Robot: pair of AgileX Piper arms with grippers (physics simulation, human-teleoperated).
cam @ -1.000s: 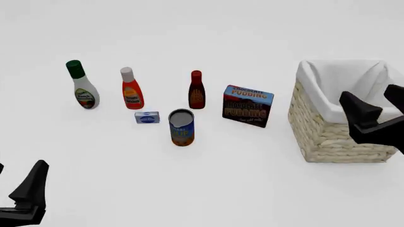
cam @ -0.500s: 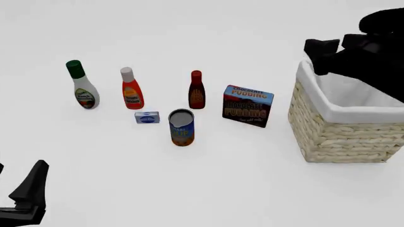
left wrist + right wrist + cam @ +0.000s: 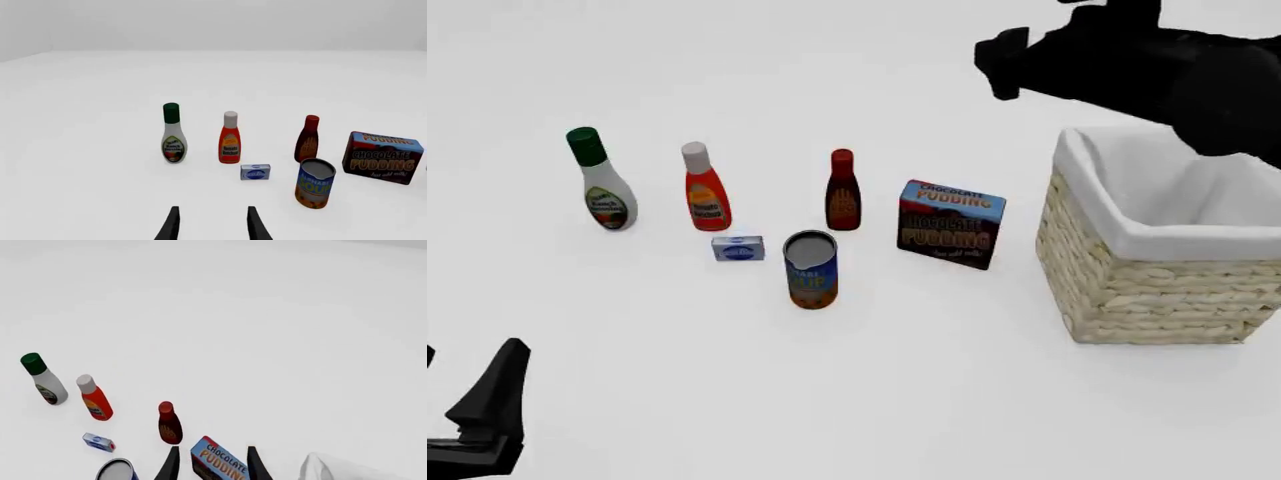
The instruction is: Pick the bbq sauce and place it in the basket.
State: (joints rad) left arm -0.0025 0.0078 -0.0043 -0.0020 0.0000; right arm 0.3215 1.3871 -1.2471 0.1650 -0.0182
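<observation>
Left gripper (image 3: 481, 415) sits low at the near left edge of the table (image 3: 868, 400) in the front view, fingers spread with nothing between them; its wrist view shows the two tips (image 3: 172, 225) parted over bare surface.

Nearest object on my side: an open soup can (image 3: 810, 268), upright. Just left of it and slightly farther, a small blue-and-white box (image 3: 737, 248) lying flat.

Next row back, left to right: white ranch bottle with green cap (image 3: 599, 180), orange-red ketchup bottle with white cap (image 3: 703, 187), then the bbq sauce (image 3: 842, 191), upright, dark brown-red with a red cap. Right of the bbq sauce stands a chocolate pudding box (image 3: 949, 223), close but apart from it.

Basket (image 3: 1148, 290) on the right side of the table, white cloth lining visible, well apart from the bbq sauce, with the pudding box between them.

Right gripper (image 3: 1004, 58) is high, above and beyond the basket's far left corner, well clear of the bbq sauce, which lies lower left of it in the front view. Its wrist view looks down on the bottle row, fingers (image 3: 171, 466) spread and holding nothing; the bbq sauce shows just ahead of the left finger.
</observation>
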